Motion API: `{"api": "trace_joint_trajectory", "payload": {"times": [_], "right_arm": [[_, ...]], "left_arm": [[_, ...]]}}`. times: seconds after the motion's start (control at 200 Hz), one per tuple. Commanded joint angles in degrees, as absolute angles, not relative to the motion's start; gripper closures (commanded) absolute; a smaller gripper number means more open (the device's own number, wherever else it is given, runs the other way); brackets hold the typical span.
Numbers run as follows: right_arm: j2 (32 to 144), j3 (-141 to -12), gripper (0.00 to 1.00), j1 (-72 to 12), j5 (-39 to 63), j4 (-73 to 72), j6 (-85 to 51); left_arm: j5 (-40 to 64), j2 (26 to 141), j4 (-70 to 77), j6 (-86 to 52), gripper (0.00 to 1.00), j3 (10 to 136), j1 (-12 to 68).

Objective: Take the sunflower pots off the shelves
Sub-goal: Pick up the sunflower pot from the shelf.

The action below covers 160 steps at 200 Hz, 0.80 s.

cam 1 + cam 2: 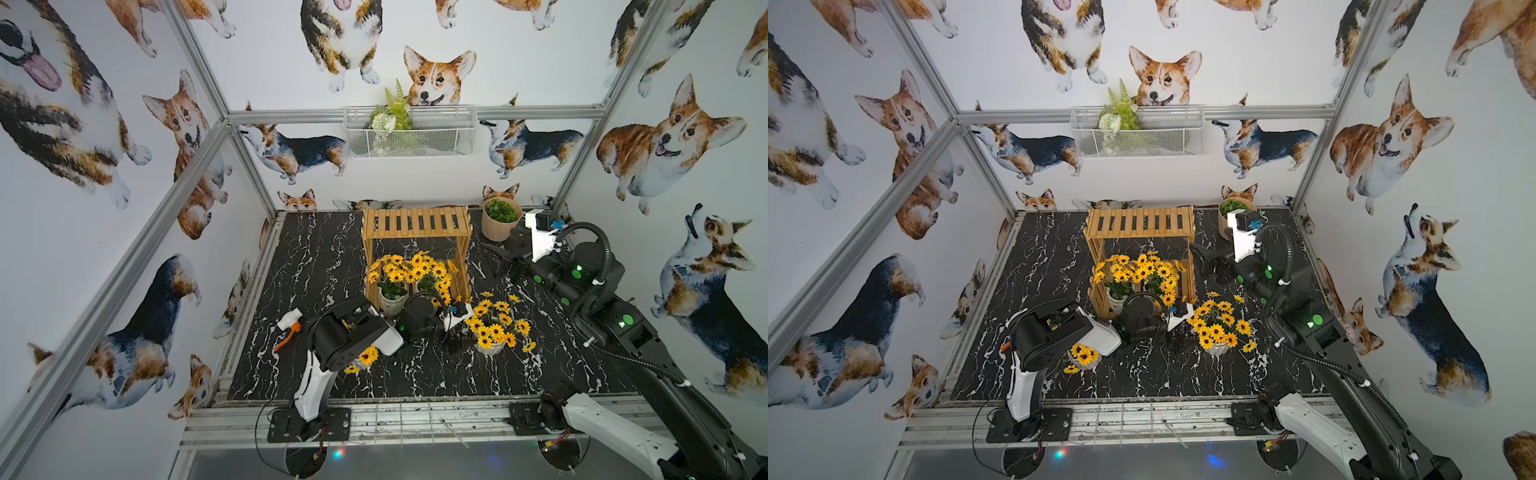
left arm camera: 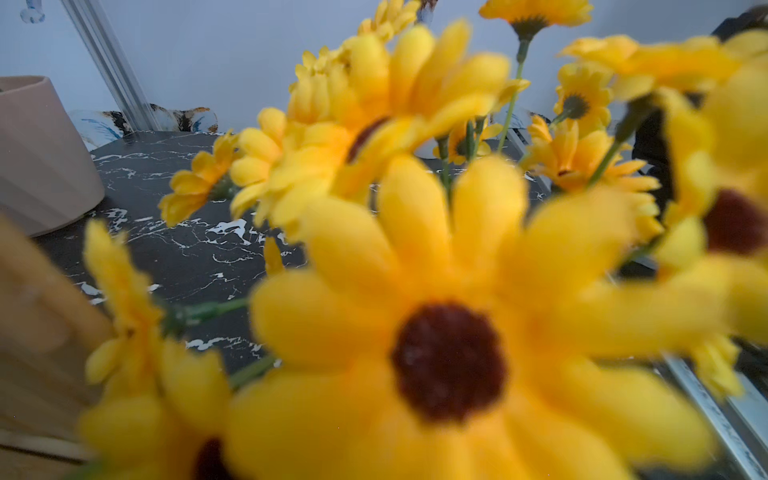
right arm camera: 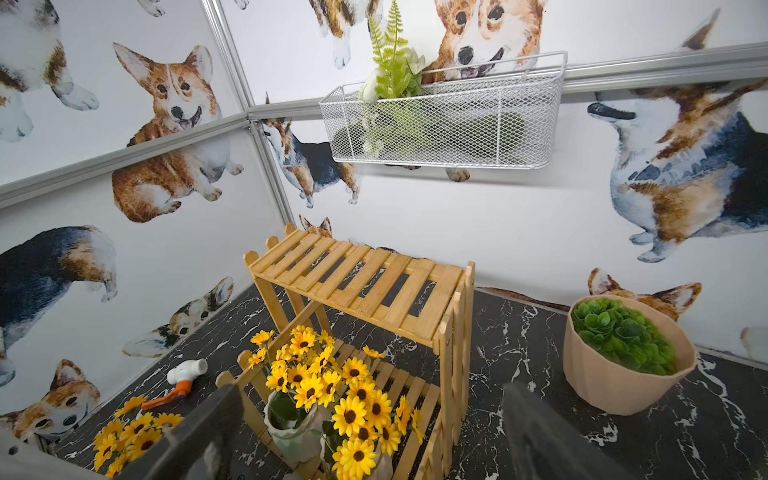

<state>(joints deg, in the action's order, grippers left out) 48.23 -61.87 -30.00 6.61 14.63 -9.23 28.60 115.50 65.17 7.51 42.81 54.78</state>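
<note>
In both top views: 1 shelves (image 1: 415, 224), top tier bare; 4 sunflower pots (image 1: 392, 303), 2 on lower tier, 2 on table (image 1: 311, 257) nearer front edge; 1 left hand (image 1: 455, 338), grip indiscernible.
Left wrist: sunflower pots, blurred, close.
Right wrist: 1 right hand (image 3: 372, 388), spread wide, empty.

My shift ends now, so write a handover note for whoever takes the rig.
Right gripper: open, empty, hovering beside the shelves.
Left gripper: at a sunflower pot on the table; blooms hide its jaws.
Done: top shelf bare; that pot and a second pot, under the left arm, are on the table.
To do: two pots on the lower shelf.
</note>
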Motion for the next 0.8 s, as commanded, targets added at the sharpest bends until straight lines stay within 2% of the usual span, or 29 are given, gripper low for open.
{"api": "trace_joint_trajectory", "payload": {"times": [0.0,0.366,0.797], "right_arm": [[48.0,-61.6,0.00,-30.1,6.3,13.7,-9.4],[47.9,-61.1,0.00,-30.1,6.6,13.5,-9.6],[47.7,-61.3,0.00,-30.1,8.2,14.5,-8.9]], "left_arm": [[28.9,114.1,67.0,8.5,0.00,42.0,54.8],[28.0,108.5,65.5,10.1,0.00,39.5,54.7],[27.6,98.2,55.8,15.3,0.00,40.1,54.7]]}}
